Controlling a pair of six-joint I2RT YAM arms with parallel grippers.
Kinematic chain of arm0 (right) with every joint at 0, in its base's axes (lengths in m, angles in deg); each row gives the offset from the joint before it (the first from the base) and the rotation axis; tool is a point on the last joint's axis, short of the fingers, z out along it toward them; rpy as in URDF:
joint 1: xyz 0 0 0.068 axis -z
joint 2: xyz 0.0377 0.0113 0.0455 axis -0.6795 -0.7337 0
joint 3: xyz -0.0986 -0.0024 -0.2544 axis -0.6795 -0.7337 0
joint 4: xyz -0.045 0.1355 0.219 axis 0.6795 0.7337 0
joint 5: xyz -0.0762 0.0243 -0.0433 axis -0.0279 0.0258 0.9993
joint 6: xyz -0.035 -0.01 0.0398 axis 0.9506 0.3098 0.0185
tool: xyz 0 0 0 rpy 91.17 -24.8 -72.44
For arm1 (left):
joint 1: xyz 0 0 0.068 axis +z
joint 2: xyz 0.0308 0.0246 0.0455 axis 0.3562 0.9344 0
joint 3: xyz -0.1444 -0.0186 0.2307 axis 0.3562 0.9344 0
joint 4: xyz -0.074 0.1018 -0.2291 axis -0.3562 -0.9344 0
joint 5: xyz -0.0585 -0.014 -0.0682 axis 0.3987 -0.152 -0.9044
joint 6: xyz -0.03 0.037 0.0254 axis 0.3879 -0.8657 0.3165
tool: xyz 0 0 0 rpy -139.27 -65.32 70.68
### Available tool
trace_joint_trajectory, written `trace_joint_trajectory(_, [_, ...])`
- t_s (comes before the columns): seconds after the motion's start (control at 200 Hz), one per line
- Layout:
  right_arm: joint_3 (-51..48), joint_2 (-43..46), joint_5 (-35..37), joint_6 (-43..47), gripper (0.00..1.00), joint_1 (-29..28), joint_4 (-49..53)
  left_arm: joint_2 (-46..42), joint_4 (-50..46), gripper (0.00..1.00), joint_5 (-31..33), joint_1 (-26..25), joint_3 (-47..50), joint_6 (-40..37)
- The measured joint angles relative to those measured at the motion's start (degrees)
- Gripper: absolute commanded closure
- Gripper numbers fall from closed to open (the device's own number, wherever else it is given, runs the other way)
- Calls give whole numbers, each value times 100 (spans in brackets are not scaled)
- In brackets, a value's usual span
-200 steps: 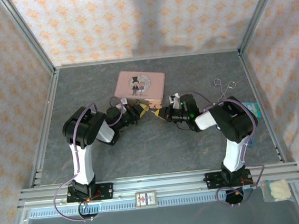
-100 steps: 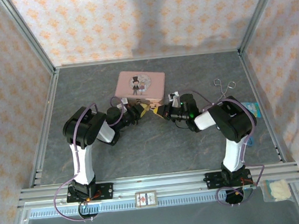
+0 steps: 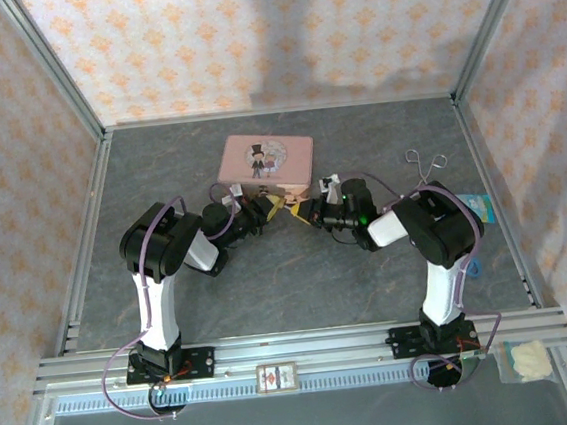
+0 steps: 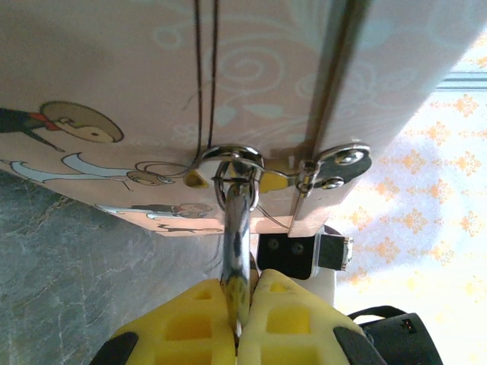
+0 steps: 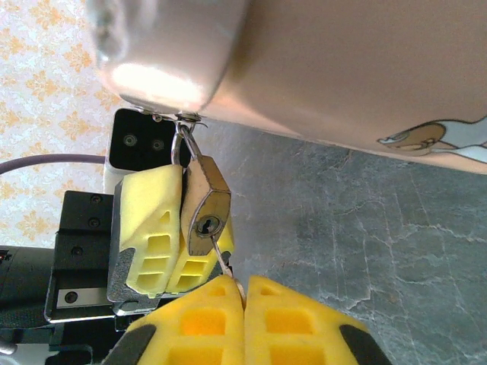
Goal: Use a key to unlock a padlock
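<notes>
The brass padlock (image 5: 204, 205) hangs by its thin shackle from the hasp on the pink tin (image 3: 266, 161). My left gripper (image 4: 242, 285) is shut on the padlock (image 4: 236, 228) from below, and its yellow fingers (image 5: 152, 224) flank the lock body in the right wrist view. My right gripper (image 5: 245, 285) is shut on the thin silvery key (image 5: 222, 257). The key's tip rests on the lock face just below the keyhole. In the top view both grippers, left (image 3: 271, 206) and right (image 3: 303, 211), meet at the tin's near edge.
A silvery twin-looped wire tool (image 3: 426, 166) lies at the far right of the grey table. A blue packet (image 3: 479, 204) sits at the right edge. A small card (image 3: 277, 376) and a clear bag (image 3: 527, 358) rest on the front rail.
Both grippers have crept a little closer to the tin's edge while staying shut. Nothing else has moved.
</notes>
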State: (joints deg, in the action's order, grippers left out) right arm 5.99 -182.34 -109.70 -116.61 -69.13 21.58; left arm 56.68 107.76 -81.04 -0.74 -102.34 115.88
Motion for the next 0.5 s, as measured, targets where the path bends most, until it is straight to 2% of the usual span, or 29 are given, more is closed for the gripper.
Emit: trace_joint_trajectory(0.5, [0, 35, 146, -44, 100, 0, -114, 9, 66, 100, 39, -28, 0, 90])
